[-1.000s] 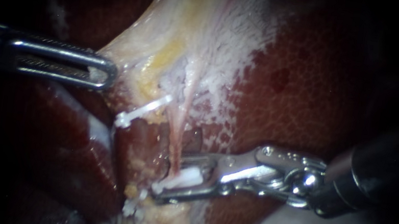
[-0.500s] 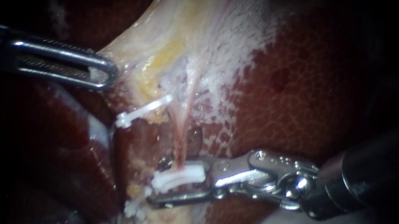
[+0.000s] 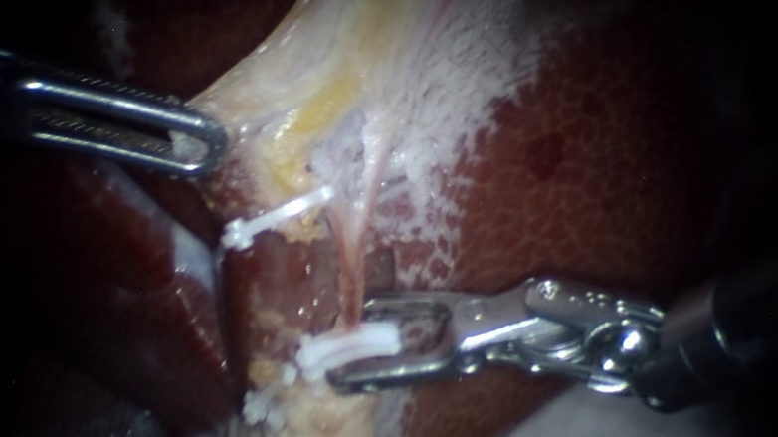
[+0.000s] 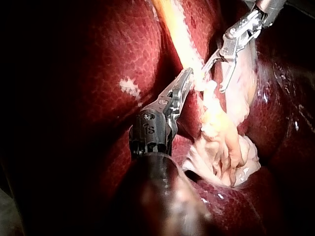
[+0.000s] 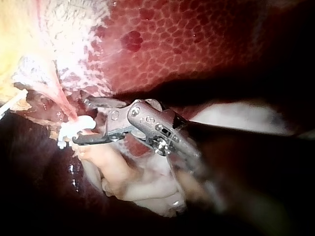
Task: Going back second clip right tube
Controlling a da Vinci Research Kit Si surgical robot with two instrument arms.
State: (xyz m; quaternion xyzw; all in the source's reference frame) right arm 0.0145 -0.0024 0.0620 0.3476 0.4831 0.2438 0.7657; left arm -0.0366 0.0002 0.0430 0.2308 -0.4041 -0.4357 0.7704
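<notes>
A thin pink tube (image 3: 350, 269) runs down from the pale gallbladder tissue (image 3: 372, 46). A white clip (image 3: 344, 345) sits across its lower end. My right instrument (image 3: 393, 342) comes in from the right; its jaws stand open around the clip's right end, with a gap on both sides. The right wrist view shows the same clip (image 5: 74, 129) just ahead of the open jaws of that instrument (image 5: 92, 122). My left instrument (image 3: 204, 140) is shut on the pale tissue's edge and holds it to the left. The left wrist view shows it (image 4: 186, 78) closed on that yellowish tissue.
Another white clip (image 3: 274, 218) lies across a tube to the left, and a further clip (image 3: 259, 407) sits lower down. Dark red liver (image 3: 595, 175) fills the right side and lies under my right instrument's shaft. Pale fatty tissue (image 5: 133, 182) hangs under my right instrument.
My right instrument first slid a little left, then drew back to the right. The white clip stayed on the tube and now shows mostly outside the jaws. My left instrument held still.
</notes>
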